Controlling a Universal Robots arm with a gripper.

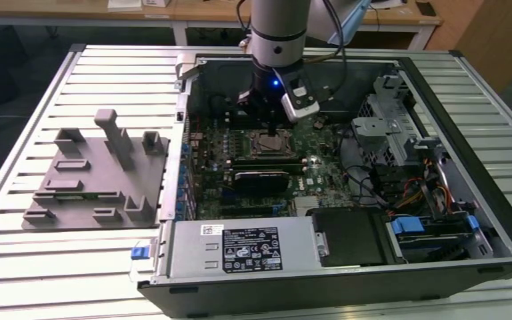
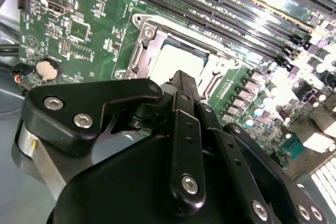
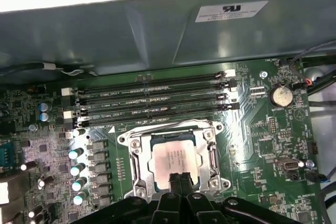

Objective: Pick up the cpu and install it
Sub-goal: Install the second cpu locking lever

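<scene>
The cpu [image 3: 172, 156] lies flat inside the metal socket frame [image 3: 135, 153] on the green motherboard, silvery top facing up. It also shows in the second wrist view as a pale square, the cpu [image 2: 176, 59], and in the exterior view as the cpu [image 1: 269, 141] in the middle of the open computer case. My gripper [image 3: 179, 178] hangs directly over one edge of the chip with its two black fingers pressed together and nothing between them. I cannot tell whether the tips of the gripper [image 2: 182, 80] touch the chip. In the exterior view the gripper [image 1: 267, 123] reaches down into the case.
Four memory slots [image 3: 152, 100] run beside the socket, with capacitors [image 3: 79, 169] on another side. A coin battery [image 3: 281, 96] sits further off. A grey fixture tray [image 1: 96, 180] lies on the slatted table at the exterior view's left. Power supply [image 1: 238, 247] and drive cage [image 1: 399, 130] crowd the case.
</scene>
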